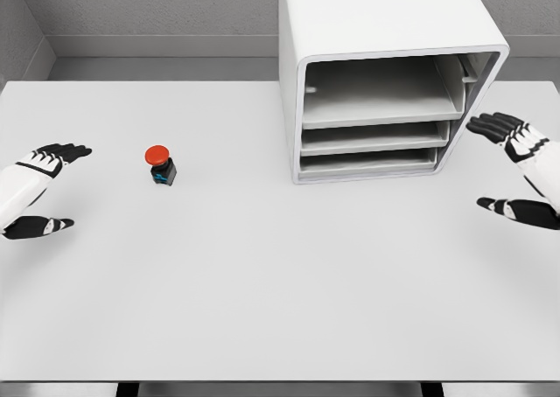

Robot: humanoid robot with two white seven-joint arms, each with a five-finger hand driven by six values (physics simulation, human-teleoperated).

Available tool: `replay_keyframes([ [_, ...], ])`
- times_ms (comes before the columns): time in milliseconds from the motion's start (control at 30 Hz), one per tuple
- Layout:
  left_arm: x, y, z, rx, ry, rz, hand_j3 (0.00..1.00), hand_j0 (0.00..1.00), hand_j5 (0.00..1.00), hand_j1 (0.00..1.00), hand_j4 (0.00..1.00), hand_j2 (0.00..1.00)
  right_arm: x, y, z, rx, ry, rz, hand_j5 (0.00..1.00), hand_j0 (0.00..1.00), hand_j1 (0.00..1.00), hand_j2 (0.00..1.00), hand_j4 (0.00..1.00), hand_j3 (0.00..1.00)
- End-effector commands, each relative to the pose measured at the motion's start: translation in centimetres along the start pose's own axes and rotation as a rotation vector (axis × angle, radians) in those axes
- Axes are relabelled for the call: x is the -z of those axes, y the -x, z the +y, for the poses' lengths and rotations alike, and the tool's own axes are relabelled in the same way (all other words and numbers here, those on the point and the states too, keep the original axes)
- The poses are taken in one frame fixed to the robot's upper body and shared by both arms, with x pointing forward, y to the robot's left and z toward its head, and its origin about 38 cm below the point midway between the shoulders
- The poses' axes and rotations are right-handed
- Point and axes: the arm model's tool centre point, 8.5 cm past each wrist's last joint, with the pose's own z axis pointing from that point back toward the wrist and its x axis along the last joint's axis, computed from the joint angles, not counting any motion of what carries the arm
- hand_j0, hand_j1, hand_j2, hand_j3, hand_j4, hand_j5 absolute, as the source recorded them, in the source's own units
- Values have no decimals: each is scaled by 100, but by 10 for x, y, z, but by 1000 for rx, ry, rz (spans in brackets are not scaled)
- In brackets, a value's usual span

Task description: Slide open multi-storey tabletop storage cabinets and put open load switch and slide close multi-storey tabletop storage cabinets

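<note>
Switch (160, 165), red-capped on a dark base, stands on the table (280, 309) just right of the left hand (39, 191), which hovers wide open and holds nothing. Cabinet (385, 82) sits well beyond it, just left of the right hand (518, 171), also spread and empty. Both forearms are cut off at the frame edges, and the cabinet's top is cropped.

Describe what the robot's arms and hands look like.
Both arms are smooth white shells. The left hand and right hand have black fingers with white segments over the back and knuckles, five digits each. No cables, sleeves or lettering show.
</note>
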Motion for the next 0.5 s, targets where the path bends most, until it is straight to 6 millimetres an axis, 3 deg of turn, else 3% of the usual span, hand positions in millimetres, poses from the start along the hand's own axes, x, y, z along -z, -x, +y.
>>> replay_keyframes([
  [0, 0, 0, 0, -8, -6, -1, 100, 100, 100, 100, 100, 100, 0, -1, 1, 0, -6, -4, 100, 100, 100, 100, 100, 100],
  [167, 7, -1, 8, 25, -14, -5, 100, 100, 100, 100, 100, 100, 1, -1, 1, -2, -9, -6, 100, 100, 100, 100, 100, 100],
  [400, 44, -11, 18, 93, -71, -17, 100, 100, 100, 100, 100, 100, 8, -3, 4, -24, -64, -37, 100, 100, 100, 100, 100, 100],
  [467, 63, -20, 21, 99, -72, -62, 100, 100, 100, 100, 100, 100, 12, -4, 2, -41, -63, -45, 100, 100, 100, 100, 100, 100],
])
